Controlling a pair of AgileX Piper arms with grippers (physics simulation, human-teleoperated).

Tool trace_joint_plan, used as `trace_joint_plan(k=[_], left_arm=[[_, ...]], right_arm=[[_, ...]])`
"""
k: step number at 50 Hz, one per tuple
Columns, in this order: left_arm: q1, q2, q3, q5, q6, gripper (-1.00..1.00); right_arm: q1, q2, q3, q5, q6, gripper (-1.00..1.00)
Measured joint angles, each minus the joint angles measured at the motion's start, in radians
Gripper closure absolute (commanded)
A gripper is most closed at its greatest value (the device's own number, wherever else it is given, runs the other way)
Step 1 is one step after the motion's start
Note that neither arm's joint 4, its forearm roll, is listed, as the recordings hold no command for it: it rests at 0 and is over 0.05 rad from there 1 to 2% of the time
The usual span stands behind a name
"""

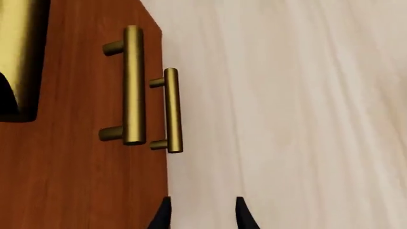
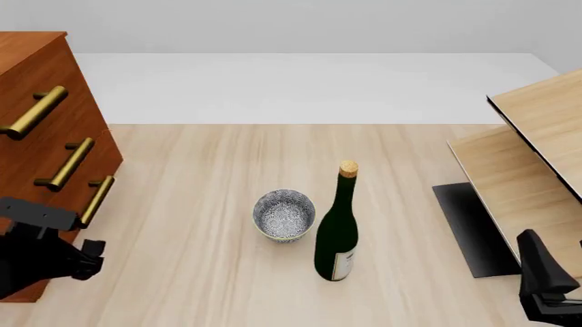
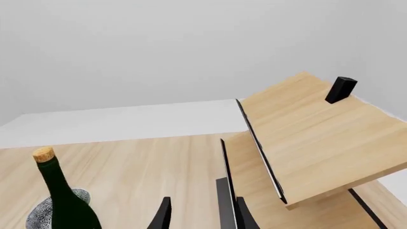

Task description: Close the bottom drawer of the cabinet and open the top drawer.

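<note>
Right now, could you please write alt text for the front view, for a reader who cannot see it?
A reddish-brown cabinet with three brass handles stands at the left, the left gripper low beside it. A dark green corked bottle stands upright right of a patterned bowl mid-table; pale wooden boards lean at right.

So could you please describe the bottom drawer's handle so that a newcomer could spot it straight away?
Start at the tall reddish-brown cabinet on the table's left edge in the front view. Three brass bar handles run down its face. The bottom drawer's handle is the lowest one, nearest the left gripper, below the middle handle and top handle.
</note>
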Motion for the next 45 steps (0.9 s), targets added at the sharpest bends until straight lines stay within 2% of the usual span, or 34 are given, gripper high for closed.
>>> trace_joint_plan(k=[11,19,32,45], left_arm=[[-0.099,-0.014,-0.053,0.052,-0.05,-1.0],[-0.16,-0.044,-0.096,0.094,-0.061,-1.0],[-0.264,-0.141,-0.173,0.15,-0.008,-1.0],[-0.339,-0.239,-0.235,0.168,0.092,-1.0]], right_arm=[[0.0,0.003,-0.001,-0.002,0.001,-1.0],[0.0,0.002,-0.001,-0.001,0.003,-1.0],[0.0,-0.001,-0.002,0.002,0.008,-1.0],[-0.002,-0.003,-0.002,0.004,0.013,-1.0]])
